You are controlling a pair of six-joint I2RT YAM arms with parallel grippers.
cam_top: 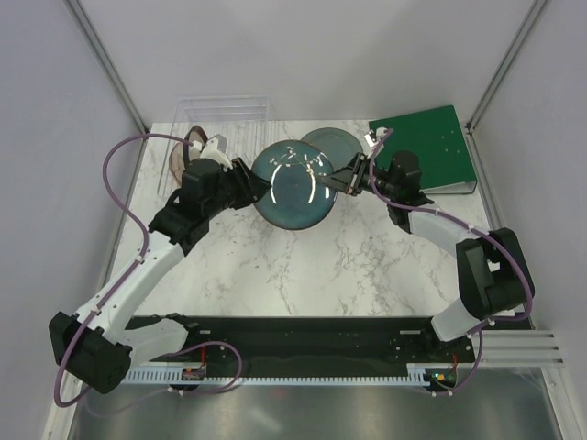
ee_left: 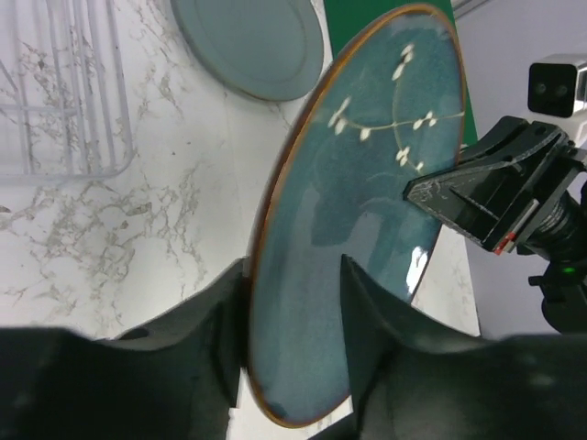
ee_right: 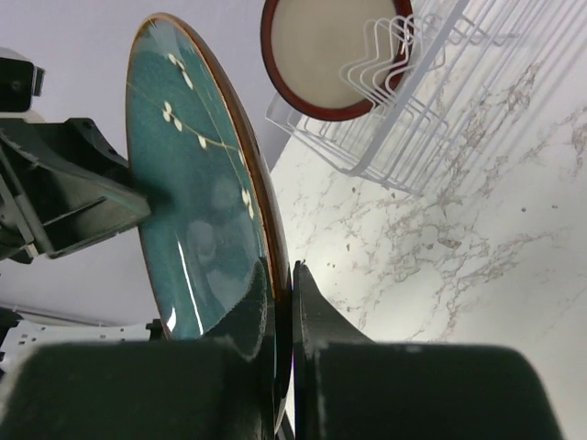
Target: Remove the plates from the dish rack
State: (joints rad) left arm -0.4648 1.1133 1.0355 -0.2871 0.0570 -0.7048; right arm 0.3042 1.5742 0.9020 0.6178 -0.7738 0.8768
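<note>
A dark teal plate (cam_top: 293,188) with white sprigs and a brown rim hangs on edge above the table between both grippers. My right gripper (cam_top: 328,181) (ee_right: 284,270) is shut on its right rim. My left gripper (cam_top: 261,188) (ee_left: 293,266) is open, its fingers standing either side of the left rim (ee_left: 275,275) with a gap on the face side. A grey-green plate (cam_top: 328,142) (ee_left: 248,41) lies flat on the table behind. A reddish-brown plate (cam_top: 181,156) (ee_right: 330,50) stands in the clear dish rack (cam_top: 225,115) (ee_right: 431,82) at the back left.
A flat green board (cam_top: 426,147) lies at the back right, beside the grey-green plate. White marble table (cam_top: 303,275) stretches in front of the held plate. Frame posts and grey walls close in both sides.
</note>
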